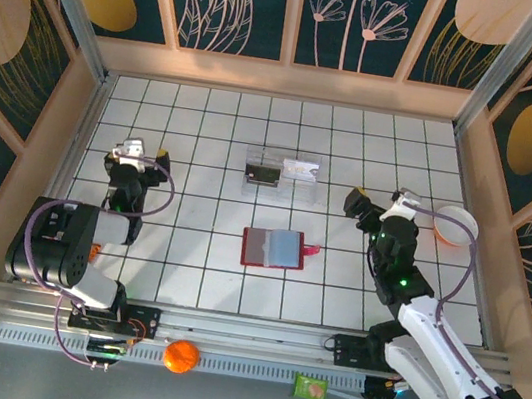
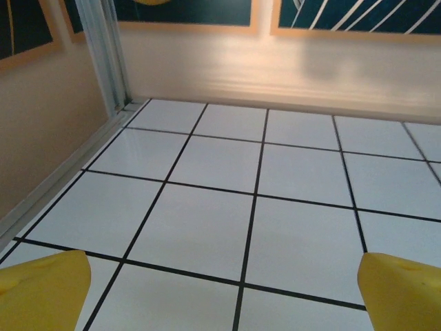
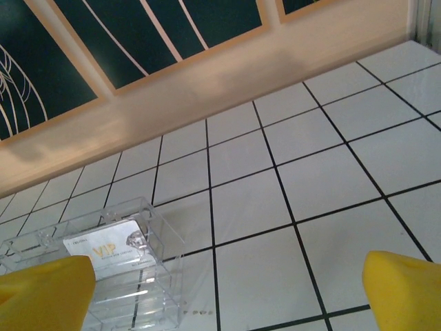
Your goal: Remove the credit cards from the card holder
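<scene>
Wide-set yellow fingertips (image 2: 41, 289) sit at the bottom corners of the left wrist view with bare tile between them. The left tool (image 1: 136, 159) is fully open and holds nothing.

Now to the prize: the card holder (image 1: 273, 248) lies flat and open mid-worktop (image 1: 194, 269), grey and light-blue lining up, its snap tab (image 1: 312, 251) poking out to the right. No card is showing on it. Just beyond it stands a clear tray (image 1: 281, 190), and both credit cards are in there, the dark card (image 1: 263, 173) on the left and the silvery card (image 1: 301, 171) beside it. The right wrist view catches that pale card (image 3: 107, 254) through the plastic.

Out on the flanks, the right tool (image 1: 356, 204) is spread just as wide and is empty too. Both tools are well apart from the holder.

My read is that the extraction looks done. The smart play is to keep both tools high and clear of the tray so nothing gets nudged. If a pocket hides another card, pin the holder's edge with one tool and slide the card out flat with the other.
</scene>
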